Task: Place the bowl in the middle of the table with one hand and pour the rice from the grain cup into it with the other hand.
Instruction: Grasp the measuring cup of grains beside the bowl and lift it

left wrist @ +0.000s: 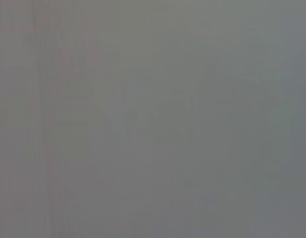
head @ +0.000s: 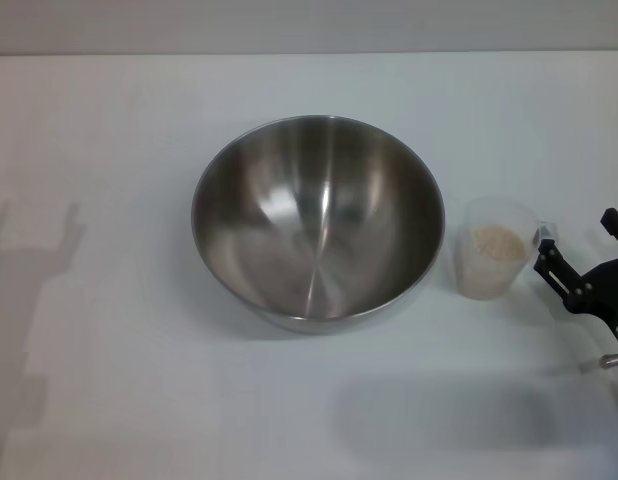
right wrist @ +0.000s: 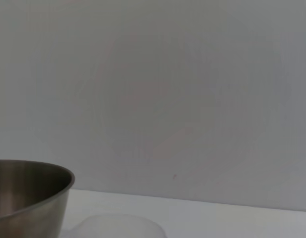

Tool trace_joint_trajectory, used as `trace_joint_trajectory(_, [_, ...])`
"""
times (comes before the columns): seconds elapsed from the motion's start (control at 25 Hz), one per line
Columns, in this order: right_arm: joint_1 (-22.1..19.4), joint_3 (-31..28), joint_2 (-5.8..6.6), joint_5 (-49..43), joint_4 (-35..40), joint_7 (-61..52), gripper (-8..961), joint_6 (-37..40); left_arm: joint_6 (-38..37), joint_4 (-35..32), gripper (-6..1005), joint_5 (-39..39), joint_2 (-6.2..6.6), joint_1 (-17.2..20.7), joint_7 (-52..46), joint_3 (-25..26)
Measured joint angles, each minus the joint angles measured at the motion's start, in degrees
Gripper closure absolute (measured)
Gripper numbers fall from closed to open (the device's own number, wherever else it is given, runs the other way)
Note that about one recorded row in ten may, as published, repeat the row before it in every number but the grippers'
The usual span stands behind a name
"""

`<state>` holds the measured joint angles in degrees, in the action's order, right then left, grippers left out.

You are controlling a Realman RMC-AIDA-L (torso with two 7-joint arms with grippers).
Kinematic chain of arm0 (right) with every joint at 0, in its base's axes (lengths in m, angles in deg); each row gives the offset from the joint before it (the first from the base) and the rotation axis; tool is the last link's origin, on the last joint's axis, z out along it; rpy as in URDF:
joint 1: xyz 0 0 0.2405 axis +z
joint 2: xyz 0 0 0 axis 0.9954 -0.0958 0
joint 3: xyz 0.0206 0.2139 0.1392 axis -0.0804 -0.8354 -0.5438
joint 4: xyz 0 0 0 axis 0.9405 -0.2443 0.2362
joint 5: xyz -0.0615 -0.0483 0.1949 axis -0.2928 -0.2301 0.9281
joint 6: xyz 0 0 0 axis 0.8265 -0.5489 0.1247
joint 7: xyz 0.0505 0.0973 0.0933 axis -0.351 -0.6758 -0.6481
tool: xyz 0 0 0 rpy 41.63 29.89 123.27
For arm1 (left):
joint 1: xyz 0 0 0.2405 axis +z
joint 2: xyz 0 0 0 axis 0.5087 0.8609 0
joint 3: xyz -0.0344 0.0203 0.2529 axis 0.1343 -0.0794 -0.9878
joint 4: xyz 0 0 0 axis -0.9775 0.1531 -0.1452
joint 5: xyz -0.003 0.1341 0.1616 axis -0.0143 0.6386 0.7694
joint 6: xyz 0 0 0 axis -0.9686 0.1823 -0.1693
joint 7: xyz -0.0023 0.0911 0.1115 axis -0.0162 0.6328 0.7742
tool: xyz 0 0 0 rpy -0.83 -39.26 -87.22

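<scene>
bowl point(head: 319, 222) mid table point(head: 109, 400), grain cup point(head: 492, 262) beside, R pincer point(head: 579, 270) near

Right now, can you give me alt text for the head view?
An empty steel bowl sits mid-table. Just to its right stands a clear cup of rice, with the right gripper beside the cup, not holding it.

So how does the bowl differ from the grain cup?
The bowl is shiny steel; the grain cup is clear plastic. The bowl is far bigger than the cup. The bowl is empty, while the cup holds the rice. Both stand upright on the table, apart, with the cup near the right gripper.
</scene>
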<state>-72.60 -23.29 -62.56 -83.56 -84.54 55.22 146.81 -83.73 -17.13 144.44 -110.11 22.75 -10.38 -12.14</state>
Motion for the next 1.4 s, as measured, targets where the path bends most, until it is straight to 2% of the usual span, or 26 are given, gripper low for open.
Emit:
trace_joint_trajectory(0.6, [0.16,-1.99,-0.16,0.00,-0.34,0.00,124,-0.16,-0.02,-0.61,136,0.00,0.00,0.13,0.00,0.00])
trace_joint_trajectory(0.88, [0.47,-1.99,-0.19,0.00,-0.71,0.11,260,-0.17,-0.02,-0.61,136,0.00,0.00,0.27,0.00,0.00])
trace_joint_trajectory(1.08, [0.56,-1.75,-0.20,0.00,-0.71,0.30,483,-0.16,-0.02,-0.60,136,0.00,0.00,0.31,0.00,0.00])
trace_joint_trajectory(1.2, [0.60,-1.87,-0.21,0.00,-0.71,0.32,736,-0.17,-0.02,-0.60,136,0.00,0.00,0.31,0.00,0.00])
trace_joint_trajectory(1.4, [0.59,-1.92,-0.19,0.00,-0.71,0.37,816,-0.16,-0.02,-0.60,136,0.00,0.00,0.28,0.00,0.00])
